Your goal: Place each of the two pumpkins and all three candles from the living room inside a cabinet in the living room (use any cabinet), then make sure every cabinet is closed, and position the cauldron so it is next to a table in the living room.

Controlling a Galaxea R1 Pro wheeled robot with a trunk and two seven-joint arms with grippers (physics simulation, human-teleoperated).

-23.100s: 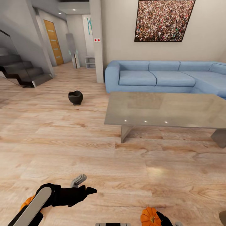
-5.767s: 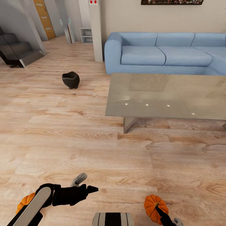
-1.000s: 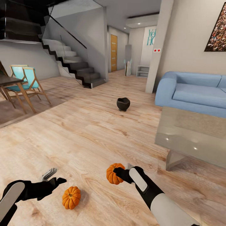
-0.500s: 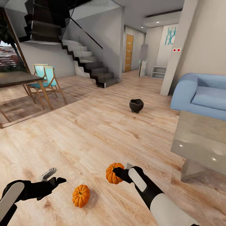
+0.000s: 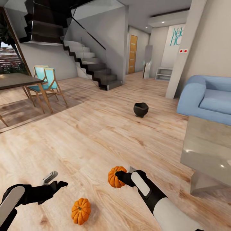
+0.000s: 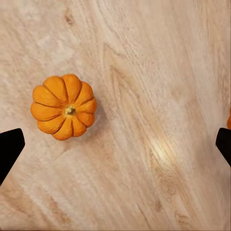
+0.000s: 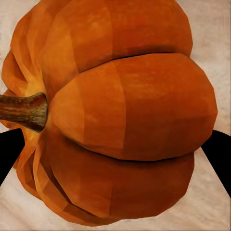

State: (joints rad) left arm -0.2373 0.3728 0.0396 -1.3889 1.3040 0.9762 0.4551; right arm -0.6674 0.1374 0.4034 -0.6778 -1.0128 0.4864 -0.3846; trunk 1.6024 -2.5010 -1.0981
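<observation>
Wrist cameras seemingly straight above floor (image 6: 159, 120)

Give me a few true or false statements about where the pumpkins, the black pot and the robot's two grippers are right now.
1. The right gripper holds a pumpkin. True.
2. The other pumpkin sits on the coffee table. False: it lies on the wood floor, and the left wrist view shows it from above, stem up.
3. The left gripper is shut on a pumpkin. False: its fingers are spread apart with nothing between them.
4. The black pot stands on the floor, apart from the coffee table. True.
5. The black pot is on the blue sofa. False: it stands on the floor to the left of it.
</observation>
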